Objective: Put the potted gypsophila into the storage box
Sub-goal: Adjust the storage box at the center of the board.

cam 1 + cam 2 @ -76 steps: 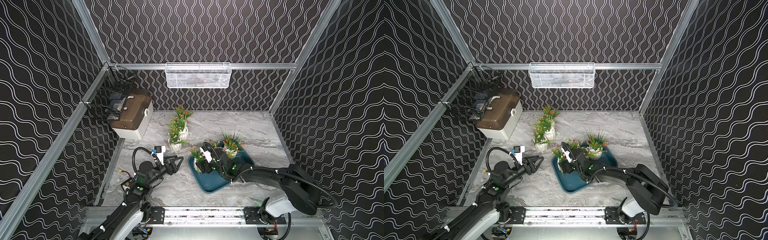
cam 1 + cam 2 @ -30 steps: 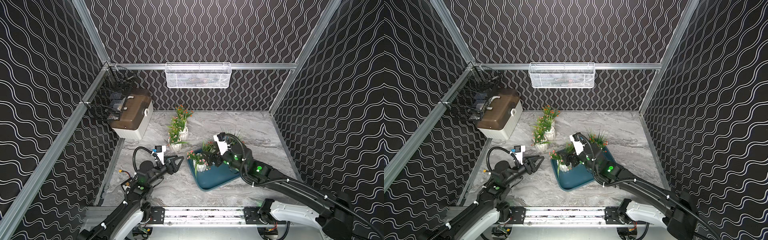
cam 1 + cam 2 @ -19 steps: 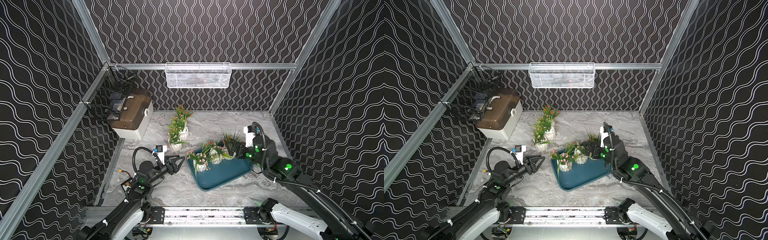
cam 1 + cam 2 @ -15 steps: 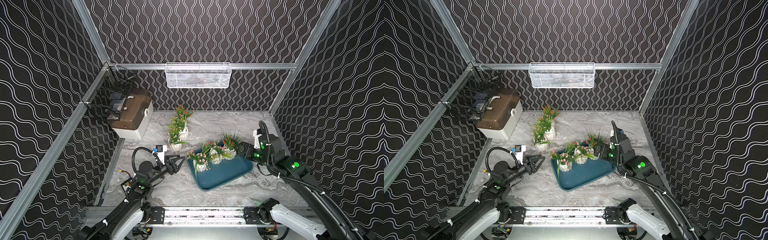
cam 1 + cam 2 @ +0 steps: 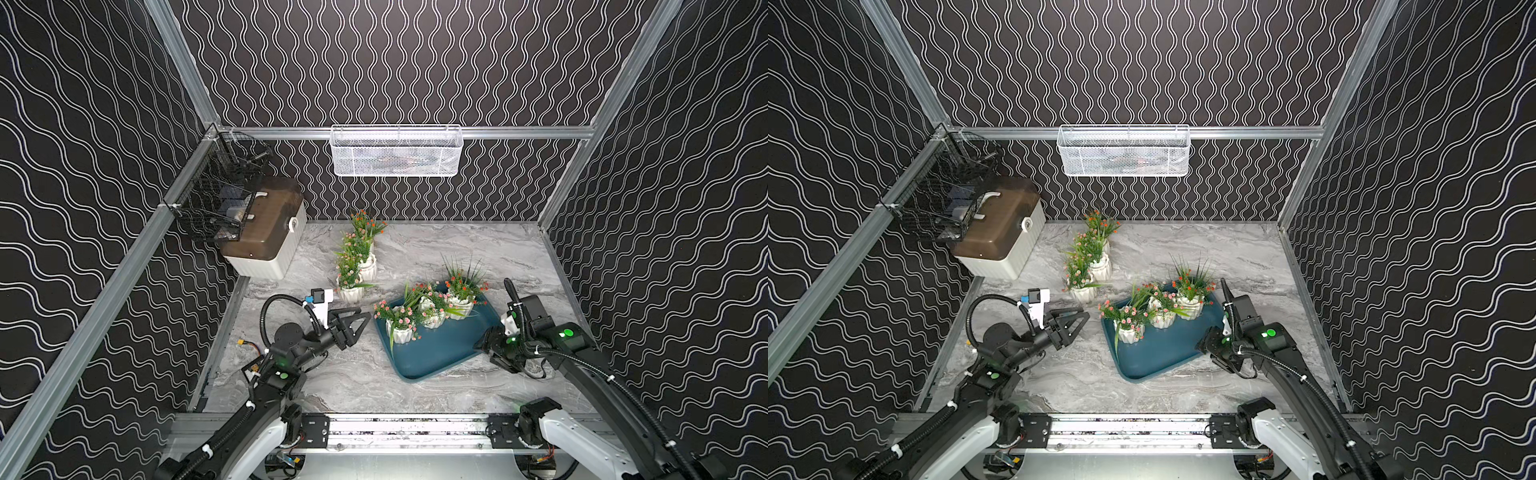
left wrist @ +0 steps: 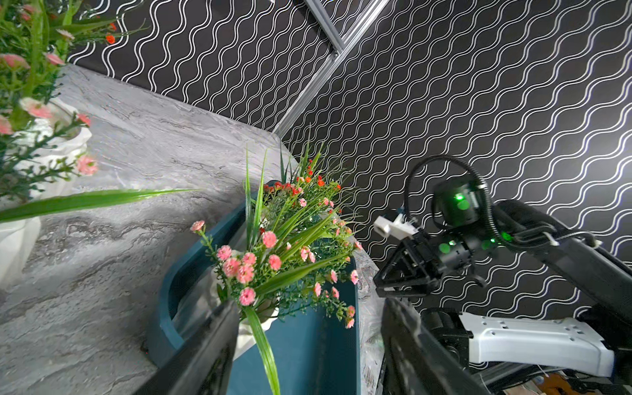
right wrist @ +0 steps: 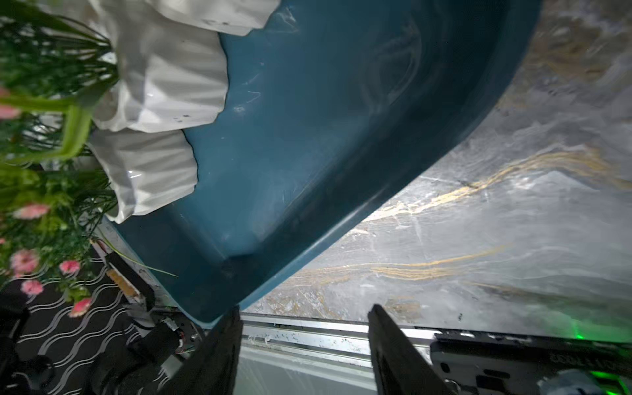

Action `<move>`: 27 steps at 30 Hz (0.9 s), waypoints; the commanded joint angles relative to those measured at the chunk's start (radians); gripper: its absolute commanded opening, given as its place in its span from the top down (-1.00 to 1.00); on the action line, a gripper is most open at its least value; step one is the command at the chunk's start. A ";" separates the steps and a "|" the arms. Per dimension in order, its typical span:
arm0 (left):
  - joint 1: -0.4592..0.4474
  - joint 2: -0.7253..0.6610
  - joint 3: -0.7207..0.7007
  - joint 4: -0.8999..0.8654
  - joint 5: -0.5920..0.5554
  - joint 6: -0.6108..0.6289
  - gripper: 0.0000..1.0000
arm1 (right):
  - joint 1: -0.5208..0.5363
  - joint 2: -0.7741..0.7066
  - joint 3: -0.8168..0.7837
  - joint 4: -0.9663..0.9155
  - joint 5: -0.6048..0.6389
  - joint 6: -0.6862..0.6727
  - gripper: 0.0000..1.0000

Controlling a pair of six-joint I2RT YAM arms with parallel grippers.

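Watch the leaves: if your left end effector [image 5: 365, 314], partly open and empty, catches them instead of the ribbed pot, the nearest potted plant [image 5: 351, 293] just beyond it could tip. 3 plants stand on the worktop [image 5: 419, 249] and 3 sit in the tray [image 5: 440, 359]. Your right end effector [image 5: 482, 347], parted and empty, hovers beside the tray's rim and could shove it.

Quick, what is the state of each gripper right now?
Left gripper: open, holding nothing.
Right gripper: open, holding nothing.

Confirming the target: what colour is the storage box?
The storage box is plain dark teal, clearest in the right wrist view.
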 commanded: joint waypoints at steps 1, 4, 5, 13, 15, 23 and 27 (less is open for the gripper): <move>-0.002 -0.002 0.006 0.059 0.054 -0.021 -0.39 | -0.083 0.015 -0.050 0.095 -0.171 0.025 -0.11; -0.014 0.023 -0.008 0.158 0.079 -0.052 -0.39 | -0.173 0.024 -0.102 0.143 -0.265 0.035 0.00; -0.022 0.040 -0.011 0.198 0.090 -0.063 -0.39 | -0.197 0.029 -0.117 0.155 -0.292 0.036 0.01; -0.074 0.238 -0.008 0.483 0.167 -0.152 -0.32 | -0.265 0.079 -0.168 0.193 -0.350 0.013 0.05; -0.089 0.286 -0.004 0.530 0.172 -0.163 -0.31 | -0.272 0.091 -0.187 0.215 -0.361 0.018 0.10; -0.130 0.314 0.005 0.510 0.153 -0.139 -0.31 | -0.291 0.167 -0.180 0.257 -0.361 -0.017 0.30; -0.132 0.228 0.016 0.376 0.132 -0.084 -0.31 | -0.310 0.217 -0.158 0.272 -0.355 -0.049 0.46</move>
